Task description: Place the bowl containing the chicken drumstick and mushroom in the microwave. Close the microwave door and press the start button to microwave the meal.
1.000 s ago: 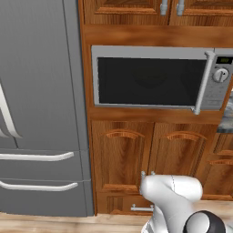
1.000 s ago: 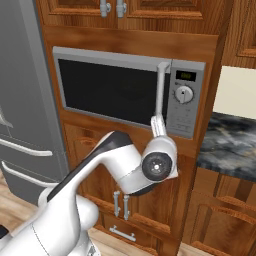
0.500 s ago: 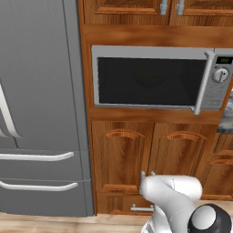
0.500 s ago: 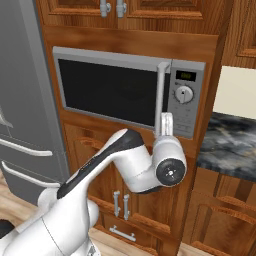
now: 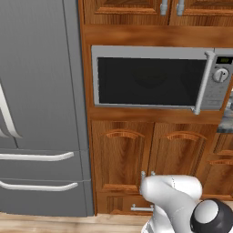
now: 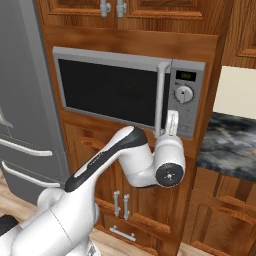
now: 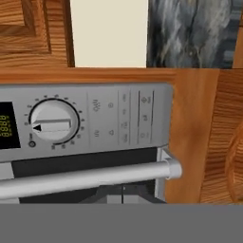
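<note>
Right base view: the silver-grey built-in microwave (image 6: 129, 90) is seen set into brown wooden cabinetry, with its wide silver-framed door with a dark black window (image 6: 112, 89) shut and the long vertical silver bar handle (image 6: 161, 97) upright at the door's right edge. The white arm's two-finger gripper (image 6: 171, 122) is raised in front of the lower part of the right-hand control panel (image 6: 186, 102), just beside the foot of the handle, below the round silver dial (image 6: 184, 94). Its jaws are pressed together, with nothing between them. In the hand view, rolled sideways, the dial (image 7: 53, 124), rows of small buttons (image 7: 124, 119) and the handle (image 7: 90, 177) are seen close. A big grey fridge (image 5: 38, 104) stands left of the microwave.
</note>
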You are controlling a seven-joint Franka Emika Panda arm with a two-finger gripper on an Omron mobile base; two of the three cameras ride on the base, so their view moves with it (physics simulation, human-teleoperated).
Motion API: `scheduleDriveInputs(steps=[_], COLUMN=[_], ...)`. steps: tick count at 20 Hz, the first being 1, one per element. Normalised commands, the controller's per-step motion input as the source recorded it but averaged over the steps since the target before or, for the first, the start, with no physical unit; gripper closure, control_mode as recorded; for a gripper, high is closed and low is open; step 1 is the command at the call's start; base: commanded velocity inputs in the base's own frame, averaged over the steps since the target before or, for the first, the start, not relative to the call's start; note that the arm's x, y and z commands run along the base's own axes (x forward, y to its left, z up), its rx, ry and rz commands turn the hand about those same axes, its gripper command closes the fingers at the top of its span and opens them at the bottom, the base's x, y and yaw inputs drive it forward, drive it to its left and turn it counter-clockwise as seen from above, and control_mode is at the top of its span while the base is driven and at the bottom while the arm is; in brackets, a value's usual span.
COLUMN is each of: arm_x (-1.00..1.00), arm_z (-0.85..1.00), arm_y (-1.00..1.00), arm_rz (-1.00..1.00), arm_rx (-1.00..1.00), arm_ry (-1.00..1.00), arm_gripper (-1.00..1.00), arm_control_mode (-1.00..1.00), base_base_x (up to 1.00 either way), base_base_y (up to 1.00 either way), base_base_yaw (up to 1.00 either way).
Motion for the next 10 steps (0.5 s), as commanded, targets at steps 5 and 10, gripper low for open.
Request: scheduleDriveInputs(steps=[5,10], arm_x=[0.17,0.15], arm_z=[-0.04,-0.1], arm_y=[-0.1,-0.06], arm_rz=[-0.11,-0.04], arm_rx=[0.0,0.02], arm_ry=[-0.01,0.0], arm_gripper=[1.0,1.0], arm_control_mode=[-1.0,-1.0], base_base_x=[0.0,0.0], base_base_y=[0.0,0.0], base_base_yaw=[0.0,0.0])
